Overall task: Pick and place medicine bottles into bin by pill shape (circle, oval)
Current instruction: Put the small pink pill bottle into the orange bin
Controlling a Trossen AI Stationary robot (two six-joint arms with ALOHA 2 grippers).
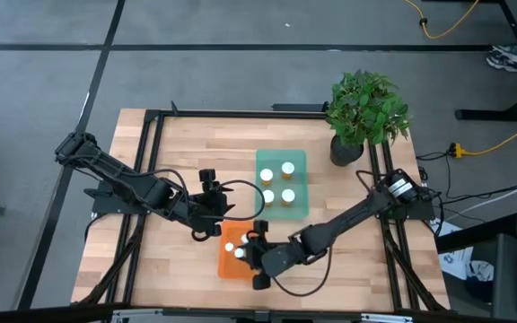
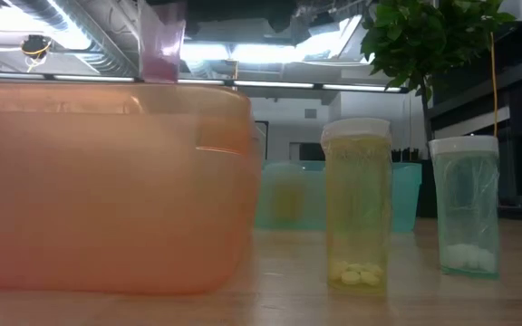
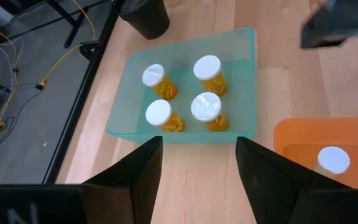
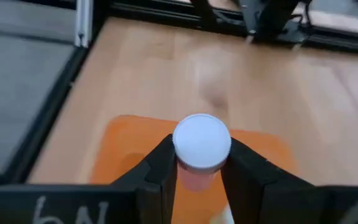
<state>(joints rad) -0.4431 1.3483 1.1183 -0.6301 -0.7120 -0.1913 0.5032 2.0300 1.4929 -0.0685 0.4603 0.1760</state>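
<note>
My right gripper [image 4: 199, 163] is shut on a medicine bottle [image 4: 202, 142] with a white cap and a pink body, over the orange bin [image 4: 123, 146], which also shows in the high view [image 1: 225, 263]. Another bottle [image 3: 334, 160] stands inside that bin. The green bin [image 1: 281, 184] holds several white-capped bottles [image 3: 207, 109], all upright. My left gripper [image 3: 197, 174] hangs open between the two bins, above the wood, with nothing between its fingers. Two more bottles [image 2: 359, 204] [image 2: 465, 204] stand upright on the table in the low view. My right gripper pinches the bottle's pink body just under the cap [image 4: 194, 177] between its two fingers [image 4: 160, 168]. The fingers come slanting down from the table's near right. The bottle stands upright in the hold, cap up. Its bottom is hidden behind the fingers.
A potted plant [image 1: 366, 112] stands at the table's far right corner, beyond the green bin. A black metal frame [image 1: 240, 114] runs round the table edge. Bare wood [image 1: 187, 152] lies at the far left.
</note>
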